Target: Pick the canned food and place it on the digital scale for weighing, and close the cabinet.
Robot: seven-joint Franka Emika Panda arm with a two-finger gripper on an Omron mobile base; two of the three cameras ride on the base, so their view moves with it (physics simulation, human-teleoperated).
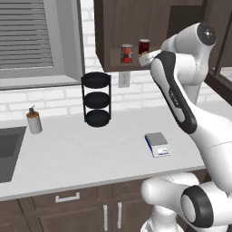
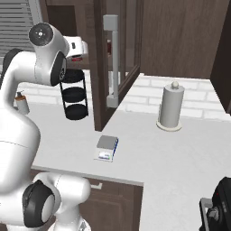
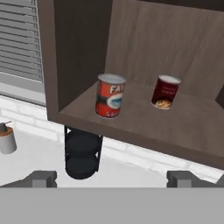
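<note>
Gripper (image 3: 111, 179) wide open, empty — facing red can (image 3: 110, 96) upright on cabinet (image 3: 175, 127) shelf; scale (image 1: 157, 144) on counter.

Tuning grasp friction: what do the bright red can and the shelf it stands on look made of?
Small bright red can: likely metal under a printed label, going by its silver rims; fairly smooth. Dark brown cabinet shelf: wood or wood-look laminate, matte, with visible grain streaks; which one is unclear in this render.

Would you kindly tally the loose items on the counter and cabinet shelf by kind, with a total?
Cans: 2, the bright red can and the maroon can, on the cabinet shelf
Scale: 1
Black tiered rack: 1
Soap dispenser: 1
Paper towel roll: 1
Total: 6
</note>
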